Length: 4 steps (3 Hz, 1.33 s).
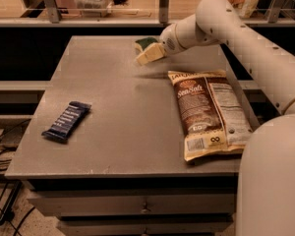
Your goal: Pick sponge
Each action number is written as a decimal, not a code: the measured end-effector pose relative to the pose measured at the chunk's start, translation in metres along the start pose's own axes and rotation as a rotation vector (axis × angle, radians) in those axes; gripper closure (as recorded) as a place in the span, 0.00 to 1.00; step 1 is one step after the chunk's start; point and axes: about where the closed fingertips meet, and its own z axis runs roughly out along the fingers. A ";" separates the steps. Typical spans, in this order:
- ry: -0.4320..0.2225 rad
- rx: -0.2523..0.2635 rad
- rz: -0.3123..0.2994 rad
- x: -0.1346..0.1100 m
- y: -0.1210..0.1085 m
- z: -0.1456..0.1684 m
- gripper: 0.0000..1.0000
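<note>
The sponge (145, 43) lies at the far middle of the grey table (113, 112), its dark green top showing over a pale yellow edge. My gripper (148, 55) is at the end of the white arm that reaches in from the right. It hangs just in front of the sponge and partly covers the sponge's near side. I cannot tell whether it touches the sponge.
A large brown chip bag (209, 112) lies on the right side of the table. A dark blue wrapped snack bar (67, 121) lies at the left front. A railing and shelf run behind the table's far edge. Drawers sit below the front edge.
</note>
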 end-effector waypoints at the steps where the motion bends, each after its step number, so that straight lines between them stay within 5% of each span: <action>1: 0.003 0.013 0.091 0.013 -0.012 0.022 0.00; 3: 0.065 0.052 0.061 0.009 -0.019 0.038 0.56; 4: 0.104 0.083 -0.036 -0.008 -0.015 0.027 0.78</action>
